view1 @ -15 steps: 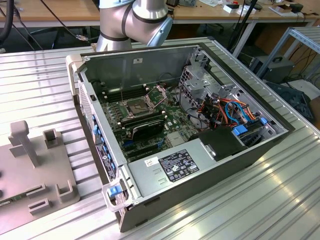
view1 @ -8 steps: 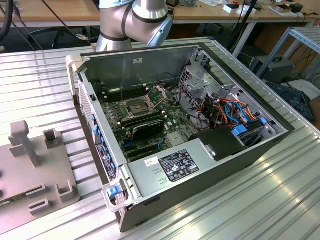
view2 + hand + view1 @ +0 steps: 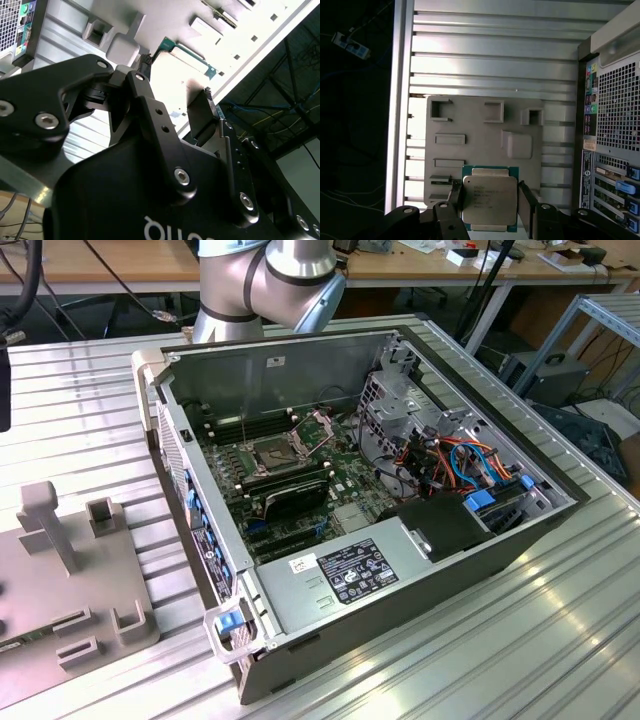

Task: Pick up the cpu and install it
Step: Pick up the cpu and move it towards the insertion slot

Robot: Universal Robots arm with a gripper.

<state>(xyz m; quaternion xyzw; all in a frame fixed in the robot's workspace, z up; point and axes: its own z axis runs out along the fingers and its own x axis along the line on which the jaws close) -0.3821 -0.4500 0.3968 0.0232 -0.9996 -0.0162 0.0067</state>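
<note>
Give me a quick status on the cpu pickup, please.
Gripper at the cpu, closure unclear. It lies flat on grey holder plate. Computer case beside the plate.

cpu: dull metal | table: ribbed shiny aluminium | holder: matt grey plastic

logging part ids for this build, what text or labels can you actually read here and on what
cpu: faint print on its metal top, too small to read.
power supply label: white print on black, too small to read.
white sticker beside it: blurred.
gripper: white letters on its body, cut off at the edge, unreadable.
Nothing can be quoted.
</note>
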